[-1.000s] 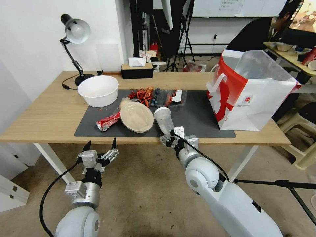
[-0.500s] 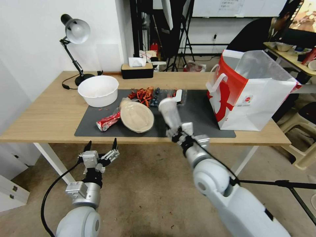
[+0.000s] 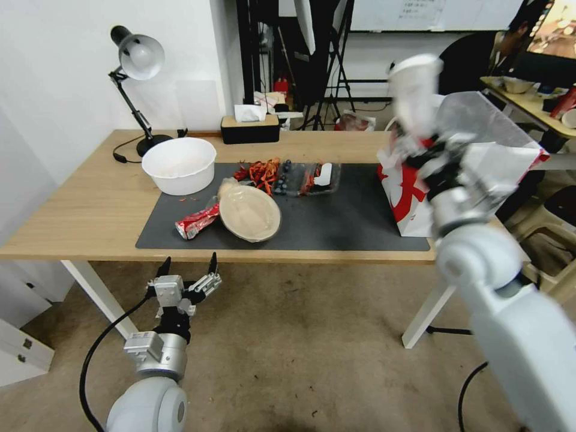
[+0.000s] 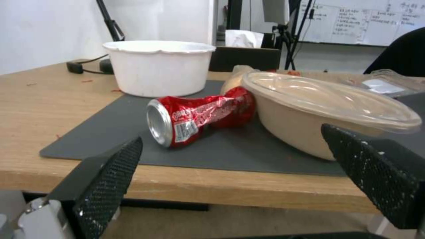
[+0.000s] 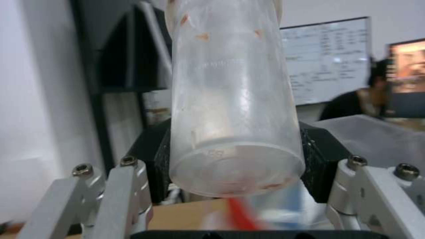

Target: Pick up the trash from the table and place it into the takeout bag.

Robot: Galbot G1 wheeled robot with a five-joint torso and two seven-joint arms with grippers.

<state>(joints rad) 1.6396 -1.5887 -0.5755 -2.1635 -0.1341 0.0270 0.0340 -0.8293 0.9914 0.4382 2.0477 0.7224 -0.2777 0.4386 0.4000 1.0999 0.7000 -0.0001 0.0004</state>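
Head view showed the right arm raised high and stretched toward the far right end of the long light-wood worktop (image 3: pixel 90 198), its right claw (image 3: pixel 420 147) clamped on the base of a clear plastic cup (image 3: pixel 414 90). The cup stood upright above the claw (blurred), over the near rim of the large white paper takeout bag with red side panels (image 3: pixel 408 192), which stood on the worktop's right end. In the right wrist view the black pads (image 5: pixel 321 156) pressed both sides of the cup (image 5: pixel 232 99) near its bottom; small raised characters on the base were too faint to read.

The left arm hung low in front of the worktop's near edge, its left claw (image 3: pixel 187 270) spread wide and gripping nothing. Beyond it, on the dark grey mat (image 3: pixel 336 222), lay a crushed red can with a barcode label (image 4: pixel 199 114) on its side, touching a beige round paper bowl under a clear lid (image 4: pixel 318 113). The can's white lettering was illegible. A large white plastic bowl (image 3: pixel 179 165) stood behind them.
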